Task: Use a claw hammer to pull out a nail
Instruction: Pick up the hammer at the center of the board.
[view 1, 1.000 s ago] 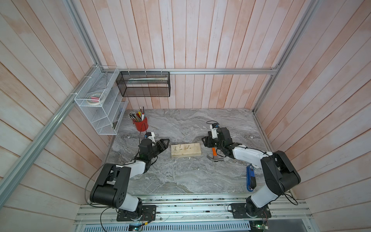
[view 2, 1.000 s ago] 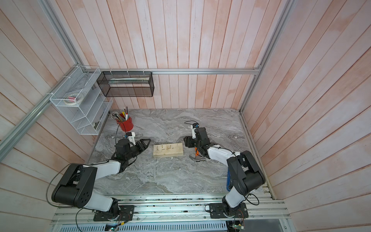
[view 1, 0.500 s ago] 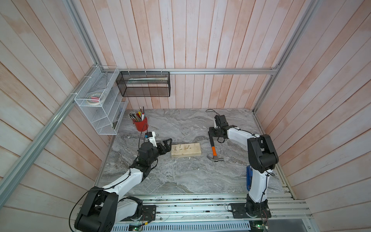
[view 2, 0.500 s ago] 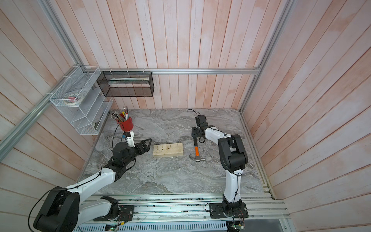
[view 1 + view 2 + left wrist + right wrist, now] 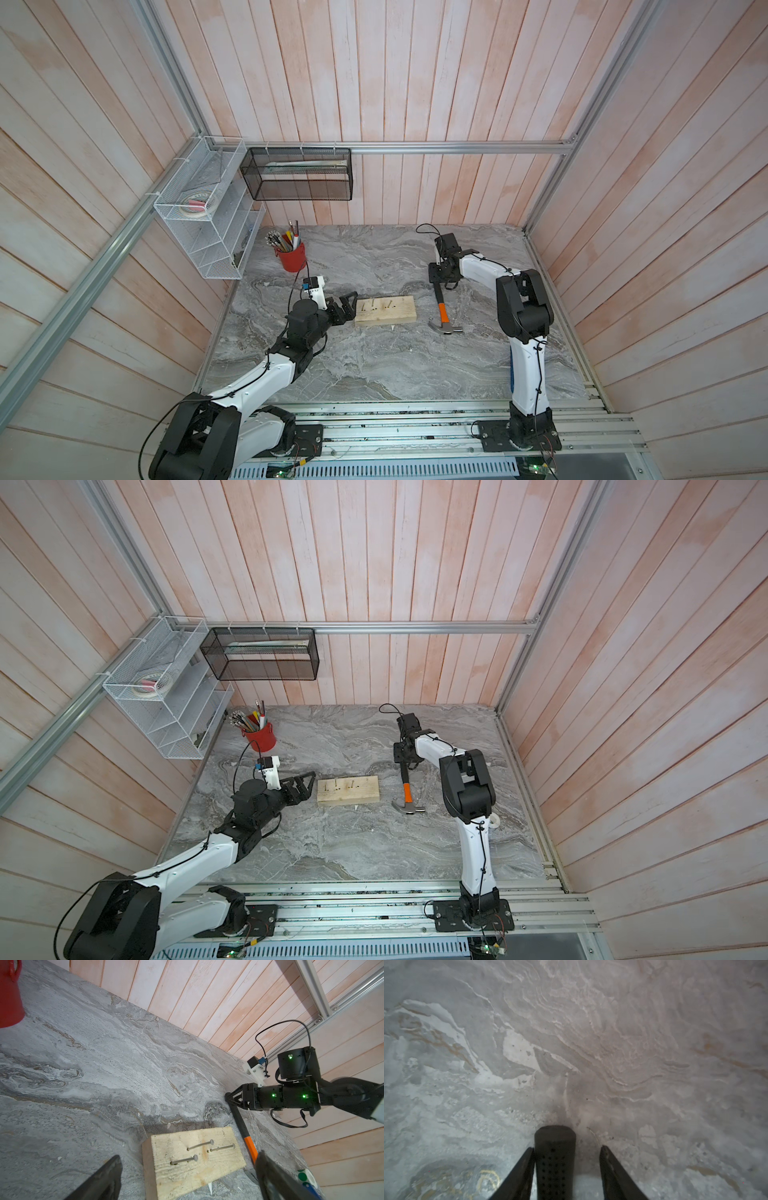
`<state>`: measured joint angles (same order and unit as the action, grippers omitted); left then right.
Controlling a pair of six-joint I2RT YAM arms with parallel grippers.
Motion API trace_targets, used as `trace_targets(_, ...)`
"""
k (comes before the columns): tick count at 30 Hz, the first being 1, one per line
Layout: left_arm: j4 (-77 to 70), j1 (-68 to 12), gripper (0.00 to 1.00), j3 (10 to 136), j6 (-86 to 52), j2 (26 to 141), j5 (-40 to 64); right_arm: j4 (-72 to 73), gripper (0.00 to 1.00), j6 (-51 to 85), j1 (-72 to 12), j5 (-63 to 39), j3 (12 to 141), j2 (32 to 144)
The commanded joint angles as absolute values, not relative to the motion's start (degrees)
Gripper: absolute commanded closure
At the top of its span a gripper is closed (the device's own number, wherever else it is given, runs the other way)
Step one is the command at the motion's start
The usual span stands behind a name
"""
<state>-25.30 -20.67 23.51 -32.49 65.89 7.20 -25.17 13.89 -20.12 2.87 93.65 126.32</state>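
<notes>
**Right fingers astride the hammer's handle end, left fingers wide beside the block**

The right fingers [image 5: 522, 1172] point down at the grey marbled surface [image 5: 374, 365]. They stand partly apart, one on each side of the black, dimpled handle end of the claw hammer [image 5: 441, 307]. One finger lies against the handle and the other stands clear of it, so the handle is not clamped. The hammer lies flat on the right half of the surface. Its handle end points toward the back edge, and its orange section and silver head point toward the front edge. Just left of it, near the middle, sits a pale wooden block [image 5: 386, 318] with three nails [image 5: 184, 1160] standing out of its top face. The left fingers [image 5: 104, 1180] are spread wide and empty, well above the surface and just beside the block's left end. A red cup [image 5: 292, 261] of pens stands near the back left corner.
</notes>
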Motion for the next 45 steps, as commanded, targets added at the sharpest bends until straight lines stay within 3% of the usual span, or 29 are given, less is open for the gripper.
trace_targets(1,-26.25,-21.82,0.0,24.3,-30.5,65.48,7.46,-29.1,0.54,13.05,-20.48,2.61,94.84,128.75)
trace_targets(3,-26.65,-22.85,0.0,24.52,-30.28,65.56,7.76,-29.45,0.59,13.18,-20.48,3.56,94.88,129.09)
trace_targets(8,-28.61,-25.7,0.02,25.6,-29.69,66.83,8.59,-28.47,0.85,13.26,-20.78,4.35,93.66,127.19)
trace_targets(14,-35.23,-30.76,0.09,27.11,-29.62,71.07,10.09,-16.32,1.0,14.55,-21.06,2.39,83.26,115.96)
trace_targets(28,-52.46,-45.06,0.17,37.56,-27.14,94.02,12.16,8.89,1.0,15.76,-22.5,-4.58,56.32,89.33)
trace_targets(45,-63.11,-47.69,0.23,49.43,-26.48,114.4,21.54,19.86,1.0,15.15,-25.12,-6.5,41.01,73.01)
